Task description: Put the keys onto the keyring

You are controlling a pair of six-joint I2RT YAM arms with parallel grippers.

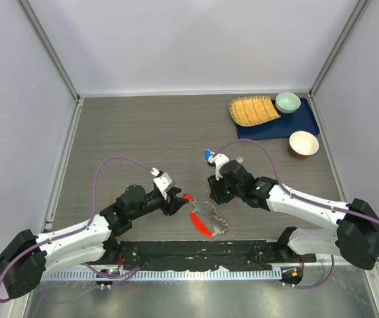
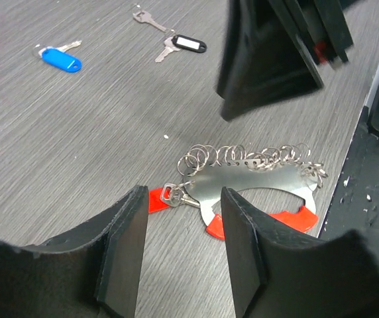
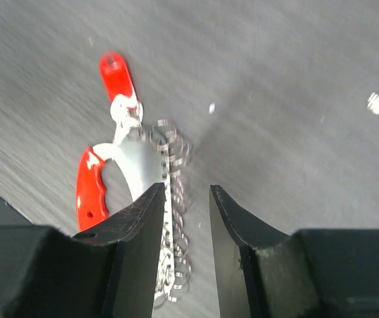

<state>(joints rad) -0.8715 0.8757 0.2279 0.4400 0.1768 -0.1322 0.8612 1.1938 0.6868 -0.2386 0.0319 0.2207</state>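
Observation:
The keyring lies near the table's front: a curved silver plate (image 2: pixel 256 184) with a long red fob (image 1: pixel 203 224) and a chain of small rings (image 3: pixel 174 199). The red-headed key (image 2: pixel 155 200) touches the plate's end; it also shows in the right wrist view (image 3: pixel 117 75). My left gripper (image 2: pixel 179 258) is open, low over the table just short of the red key. My right gripper (image 3: pixel 184 199) is open above the ring chain. The blue key (image 2: pixel 60 58), black key (image 2: pixel 186 44) and silver key (image 2: pixel 148 20) lie apart, farther back.
A woven yellow tray (image 1: pixel 252 110), a green bowl (image 1: pixel 287 102) and a brown bowl (image 1: pixel 303 144) sit at the back right around a blue cloth (image 1: pixel 299 122). A black strip (image 1: pixel 196 252) runs along the near edge. Walls enclose the table.

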